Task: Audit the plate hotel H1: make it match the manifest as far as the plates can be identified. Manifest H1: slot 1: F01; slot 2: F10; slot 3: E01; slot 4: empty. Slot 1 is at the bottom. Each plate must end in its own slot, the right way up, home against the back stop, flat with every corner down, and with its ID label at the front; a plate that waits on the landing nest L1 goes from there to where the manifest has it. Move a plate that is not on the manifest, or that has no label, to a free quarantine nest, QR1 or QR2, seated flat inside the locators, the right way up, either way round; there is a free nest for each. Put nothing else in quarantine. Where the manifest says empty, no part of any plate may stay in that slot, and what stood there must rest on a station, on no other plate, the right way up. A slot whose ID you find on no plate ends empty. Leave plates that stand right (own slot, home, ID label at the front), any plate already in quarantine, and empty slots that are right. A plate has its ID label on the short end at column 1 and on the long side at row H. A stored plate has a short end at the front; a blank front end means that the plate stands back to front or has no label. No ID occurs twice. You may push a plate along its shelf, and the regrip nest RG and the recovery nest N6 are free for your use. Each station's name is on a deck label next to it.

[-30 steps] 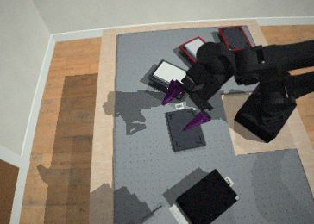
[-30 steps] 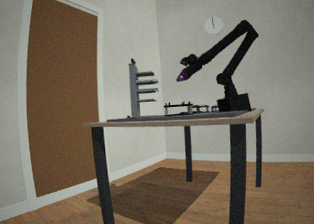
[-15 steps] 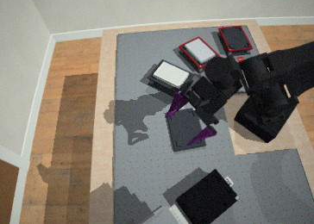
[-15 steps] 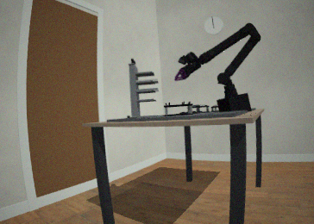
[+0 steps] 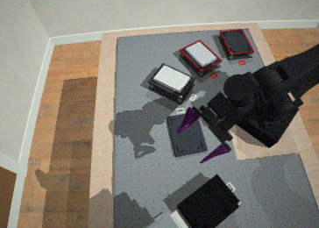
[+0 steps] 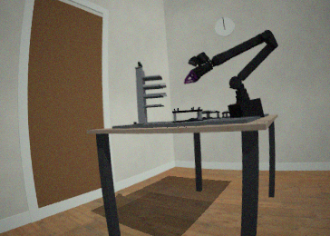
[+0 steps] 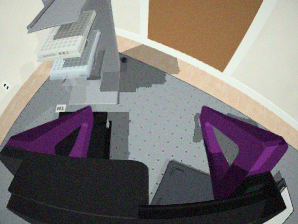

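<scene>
The plate hotel (image 5: 209,205) (image 6: 141,93) (image 7: 100,3) stands at the near end of the deck; from above it is almost wholly out of view. In the wrist view a white plate (image 7: 63,46) lies on one of its shelves; I cannot read any label on it. My gripper (image 5: 202,137) (image 6: 191,76) (image 7: 146,112) is open and empty, its purple fingers wide apart. It hangs high above a dark flat nest (image 5: 188,143) in the middle of the deck. A white plate (image 5: 172,77) rests on a dark nest further back.
Two red-framed nests stand at the back: one holds a white plate (image 5: 201,53), the other (image 5: 237,41) looks dark inside. The arm's base (image 5: 267,124) sits at the right edge of the deck. Small deck labels lie beside the nests.
</scene>
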Robot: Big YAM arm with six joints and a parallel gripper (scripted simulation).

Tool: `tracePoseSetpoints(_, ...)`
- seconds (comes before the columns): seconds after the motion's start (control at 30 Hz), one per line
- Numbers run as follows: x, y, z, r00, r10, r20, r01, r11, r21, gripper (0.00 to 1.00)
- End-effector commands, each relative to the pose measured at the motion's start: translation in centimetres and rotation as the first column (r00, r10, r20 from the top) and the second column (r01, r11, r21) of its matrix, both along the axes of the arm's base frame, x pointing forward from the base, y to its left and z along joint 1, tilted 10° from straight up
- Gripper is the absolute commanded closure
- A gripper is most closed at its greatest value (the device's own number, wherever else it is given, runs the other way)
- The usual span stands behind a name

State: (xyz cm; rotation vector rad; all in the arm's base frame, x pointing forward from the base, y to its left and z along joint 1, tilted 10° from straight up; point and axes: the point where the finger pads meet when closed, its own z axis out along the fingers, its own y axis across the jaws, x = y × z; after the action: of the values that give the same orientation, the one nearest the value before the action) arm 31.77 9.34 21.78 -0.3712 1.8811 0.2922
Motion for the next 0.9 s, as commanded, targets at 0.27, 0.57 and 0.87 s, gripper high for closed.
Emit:
tracePoseSetpoints(0.27, -2.2, 3.8, 0.4, 1.000, 0.022, -0.006, -0.022, 0.999, 0.029, 0.00)
tracePoseSetpoints(0.57, -3.3, 5.9, 0.2, 1.000, 0.022, -0.013, -0.022, 0.999, 0.028, 0.00)
tracePoseSetpoints(0.87, -4.0, 9.1, 3.6, 0.999, 0.022, 0.027, -0.023, 0.998, 0.063, 0.00)
